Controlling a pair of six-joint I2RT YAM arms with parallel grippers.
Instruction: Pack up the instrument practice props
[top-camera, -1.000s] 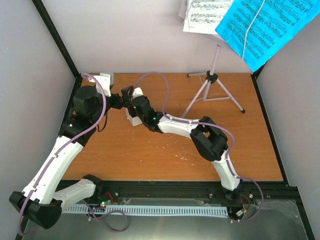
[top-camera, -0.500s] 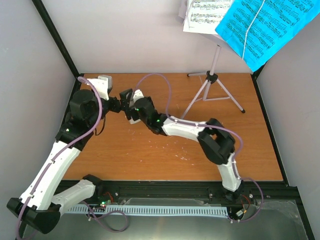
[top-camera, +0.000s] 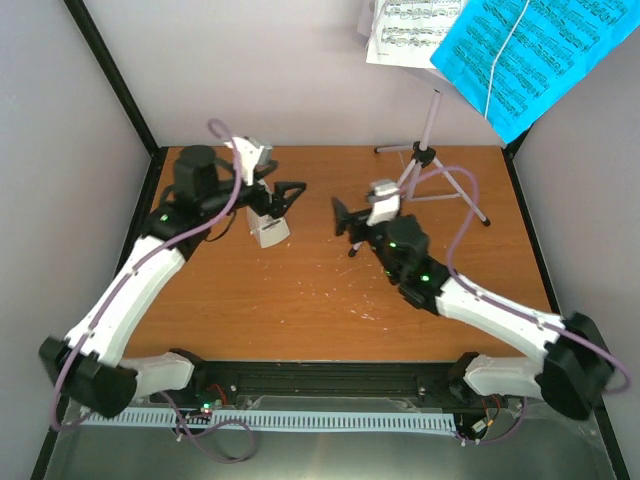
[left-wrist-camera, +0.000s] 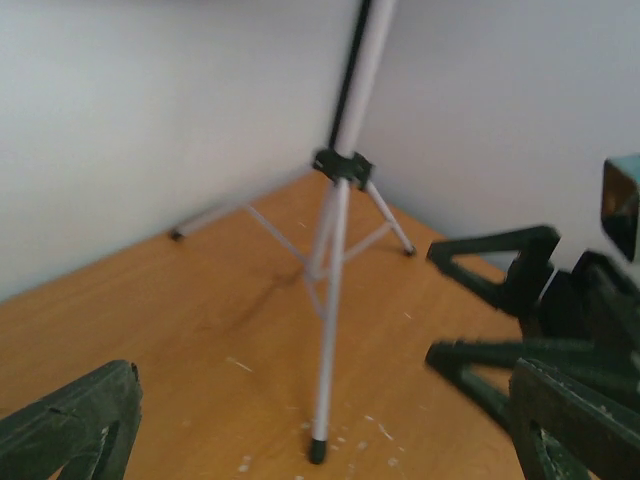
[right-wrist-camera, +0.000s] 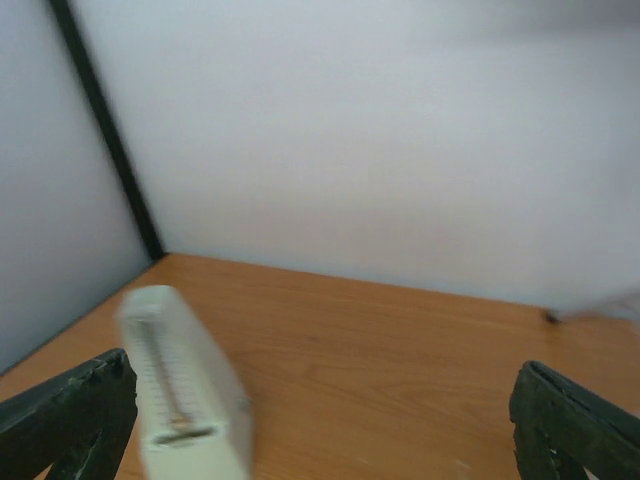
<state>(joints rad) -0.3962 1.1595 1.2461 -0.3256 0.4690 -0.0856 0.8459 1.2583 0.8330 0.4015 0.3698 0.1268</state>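
The white pyramid metronome stands on the table at the back left, free of both grippers. It also shows in the right wrist view, blurred. My left gripper is open and empty just above and right of it, facing the lilac tripod music stand, which fills the left wrist view. My right gripper is open and empty between metronome and stand, facing the metronome. White sheet music and bright-blue pages lie on the stand's top; the tray is hidden beneath them.
Grey walls close the table at the back and both sides. The tripod's legs spread over the back right corner; one foot rests near my right gripper. The right gripper's fingers show in the left wrist view.
Both grippers have left the metronome. The right arm swung right toward the stand. The left gripper moved right and turned to face right. The metronome now stands partly uncovered.
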